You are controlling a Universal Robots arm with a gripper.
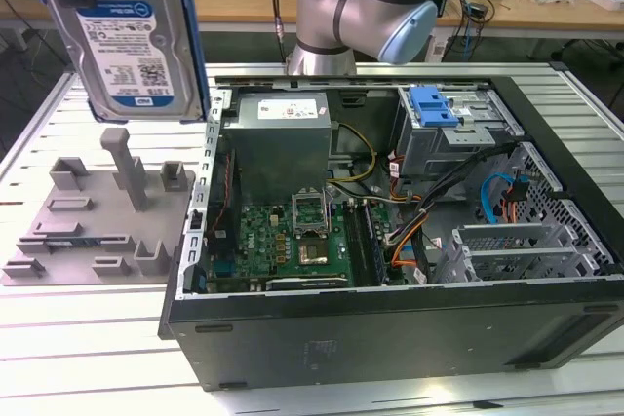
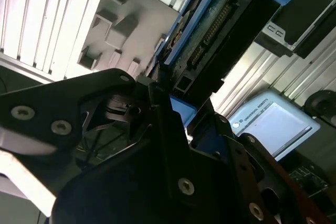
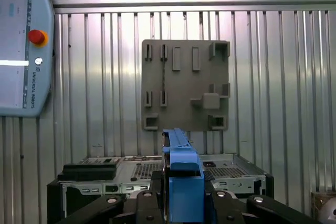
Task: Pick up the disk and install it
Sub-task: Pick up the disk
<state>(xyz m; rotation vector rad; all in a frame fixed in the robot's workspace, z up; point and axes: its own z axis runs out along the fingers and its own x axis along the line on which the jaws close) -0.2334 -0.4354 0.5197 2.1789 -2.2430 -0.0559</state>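
- Hanging in the air at the exterior view's left, the disk is held clear above the grey plate.
- In the first wrist view, the gripper has its fingers pinching the disk's blue frame.
- Pick-up looks done. Installing is left, as the disk is well apart from the drive cage inside the open computer case.
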